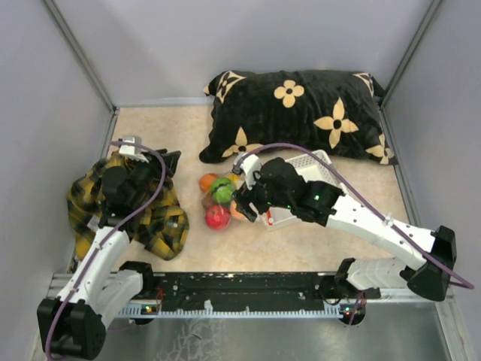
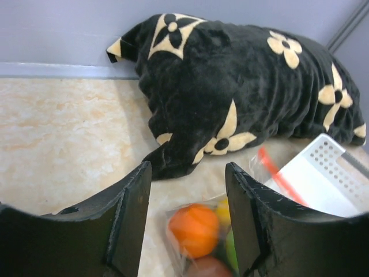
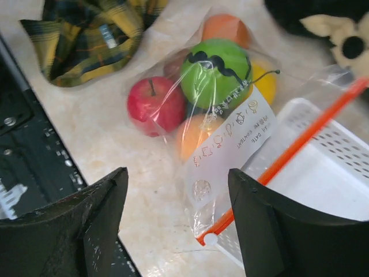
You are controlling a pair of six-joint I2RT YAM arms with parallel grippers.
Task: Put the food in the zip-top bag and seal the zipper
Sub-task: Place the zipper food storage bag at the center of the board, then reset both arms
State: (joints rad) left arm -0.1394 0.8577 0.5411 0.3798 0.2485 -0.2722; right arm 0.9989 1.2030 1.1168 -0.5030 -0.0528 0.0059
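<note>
Plaid cloth [image 1: 161, 222] is lying nearest, with the left gripper [image 2: 187, 173] hanging over it, fingers standing apart and gripping nothing. Right gripper [image 3: 177, 179] is hovering above the zip-top bag [image 3: 230, 138], fingers spread too. The food [image 3: 193, 133] is sitting inside the bag, red fruit [image 3: 150, 107] and green striped fruit [image 3: 213, 69] showing clearest. The zipper [image 3: 300, 144] is draping across the white basket [image 3: 323, 173], and beyond it the black pillow [image 1: 301, 113] is lying along the far wall.

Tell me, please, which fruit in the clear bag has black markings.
The bright green fruit, between the red apple and the yellow fruit; the others show no markings.

Toy fruits [image 3: 214, 72] inside clear bag [image 3: 228, 141]
</note>
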